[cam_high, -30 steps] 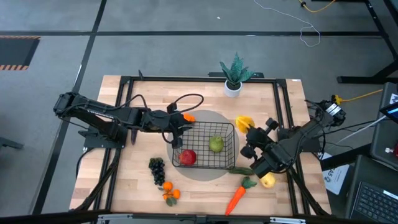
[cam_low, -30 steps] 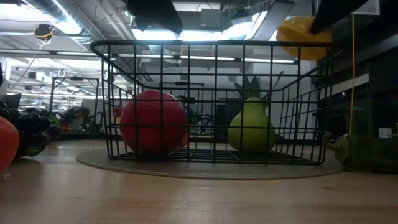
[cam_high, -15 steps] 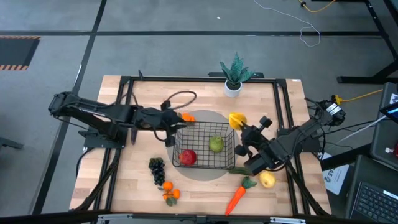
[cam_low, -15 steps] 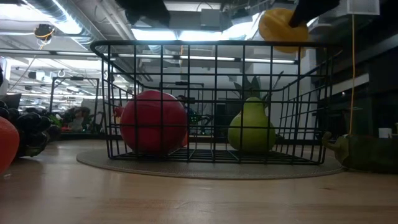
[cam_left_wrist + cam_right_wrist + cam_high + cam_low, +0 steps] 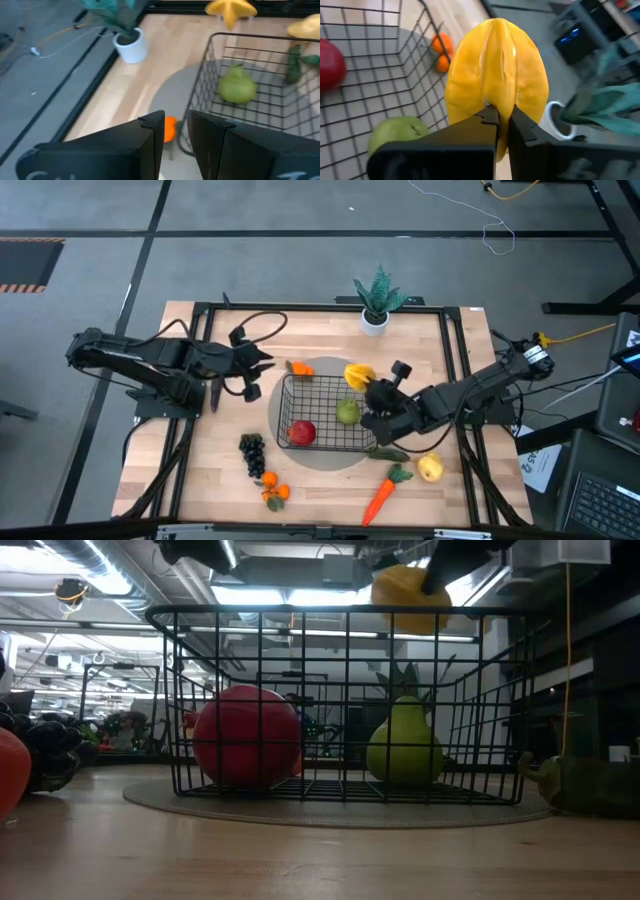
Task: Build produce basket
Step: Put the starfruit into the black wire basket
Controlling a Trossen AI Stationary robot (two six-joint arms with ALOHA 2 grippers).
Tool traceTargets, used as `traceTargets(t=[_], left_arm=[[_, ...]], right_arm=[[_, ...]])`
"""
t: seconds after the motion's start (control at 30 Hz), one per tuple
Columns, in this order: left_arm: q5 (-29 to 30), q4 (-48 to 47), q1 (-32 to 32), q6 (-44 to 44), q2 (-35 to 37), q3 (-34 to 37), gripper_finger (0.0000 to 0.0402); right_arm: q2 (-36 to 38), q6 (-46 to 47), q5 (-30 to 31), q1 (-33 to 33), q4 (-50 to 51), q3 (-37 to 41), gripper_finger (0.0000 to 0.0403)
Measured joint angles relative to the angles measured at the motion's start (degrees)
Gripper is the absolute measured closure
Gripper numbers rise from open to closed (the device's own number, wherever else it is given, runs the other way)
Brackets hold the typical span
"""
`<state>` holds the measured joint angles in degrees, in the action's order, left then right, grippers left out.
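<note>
The black wire basket (image 5: 325, 415) stands on a round grey mat and holds a red apple (image 5: 302, 432) and a green pear (image 5: 347, 412). My right gripper (image 5: 368, 388) is shut on a ribbed yellow star fruit (image 5: 357, 374) above the basket's far right corner. The low view shows the star fruit (image 5: 410, 598) just above the rim. My left gripper (image 5: 262, 368) is empty, with a narrow gap between its fingers. It hangs left of the basket, a little back from an orange (image 5: 298, 367). The orange lies on the mat outside the basket's far left corner and also shows in the left wrist view (image 5: 170, 129). My right gripper pinches the star fruit between its two fingers on its near face, on a ridge (image 5: 496, 97) near its lower end. The fingers come from the table's right side, slanting down. The star fruit is lifted clear and stands up past the fingertips, above the basket's rim.
Black grapes (image 5: 252, 450) and small oranges (image 5: 272, 488) lie near the front left of the basket. A carrot (image 5: 380, 498), a yellow pear (image 5: 430, 469) and a green piece (image 5: 386, 452) lie at the front right. A potted plant (image 5: 376, 302) stands at the far edge.
My right gripper has carried the star fruit toward the table's left, from beside the basket's right side to above its far right corner. My left gripper has drawn back toward the table's left edge. The orange stays on the mat by the basket's far left corner.
</note>
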<state>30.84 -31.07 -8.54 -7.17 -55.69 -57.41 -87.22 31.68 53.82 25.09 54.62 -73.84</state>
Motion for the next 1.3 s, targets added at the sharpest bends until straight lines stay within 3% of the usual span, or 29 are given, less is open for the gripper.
traceTargets(t=[0.27, 0.4, 0.63, 0.8, 1.03, 1.3], left_arm=[[0.21, -1.76, 0.0, -0.23, 0.47, 0.0, 0.0329], [0.21, -3.12, 0.0, -1.76, 0.47, 0.0, 0.0329], [0.21, -4.28, 0.0, -3.04, 0.45, 0.0, 0.0329], [0.21, -4.32, 0.0, -3.37, 0.43, 0.0, 0.0329], [0.23, -4.43, 0.0, -3.4, -0.01, 0.0, 0.0329], [0.23, -4.43, 0.0, -3.42, -0.25, 0.0, 0.0329]], right_arm=[[0.0, -5.09, -9.78, -4.46, -5.45, 0.0, 0.0379], [0.0, -5.99, -12.15, -5.5, -8.35, 0.0, 0.0348], [0.0, -17.55, -16.41, -5.44, -18.76, 0.0, 0.0305], [0.0, -19.93, -16.85, -5.49, -20.45, 0.0, 0.0281], [0.0, -19.37, -16.84, -5.47, -20.94, 0.0, 0.0272], [0.0, -20.94, -27.35, -6.58, -24.31, 0.0, 0.0272]])
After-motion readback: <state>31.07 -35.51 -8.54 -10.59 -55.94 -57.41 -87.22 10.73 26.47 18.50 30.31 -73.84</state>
